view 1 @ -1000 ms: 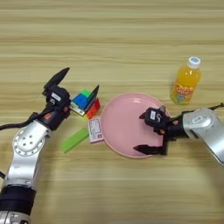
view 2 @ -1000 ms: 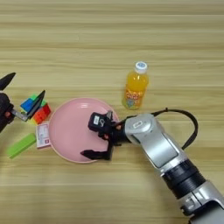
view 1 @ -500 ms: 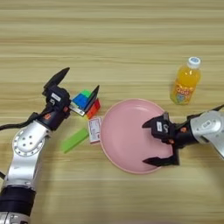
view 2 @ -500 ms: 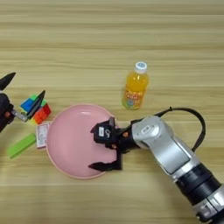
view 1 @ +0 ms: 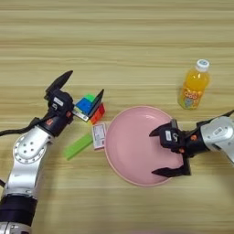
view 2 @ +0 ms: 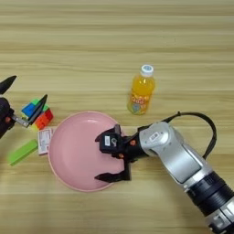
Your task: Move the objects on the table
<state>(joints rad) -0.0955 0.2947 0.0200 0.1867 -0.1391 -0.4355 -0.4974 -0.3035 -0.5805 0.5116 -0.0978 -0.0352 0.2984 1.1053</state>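
The multicoloured puzzle cube [view 1: 89, 108] lies on the table [view 1: 119, 50] left of the pink plate [view 1: 132, 151]. My left gripper [view 1: 80, 91] is open, its fingers spread wide, and one black finger [view 1: 97, 99] crosses my view of the cube. Over the plate's right half my right gripper [view 1: 162, 152] is open; one finger is above the plate's inside, the other at its near rim. Whether they touch the plate I cannot tell. The orange-juice bottle [view 1: 194, 85] with its white cap stands upright beyond the right arm, apart from both grippers.
A green bar [view 1: 78, 146] lies slanted left of the plate. A small white and red card [view 1: 98, 135] rests between the bar and the plate's left rim. A black cable [view 2: 201, 123] loops beside the right forearm.
The pink plate has slid toward the near edge, and my right gripper moved the same way with it. The left arm, cube and bottle have stayed put.
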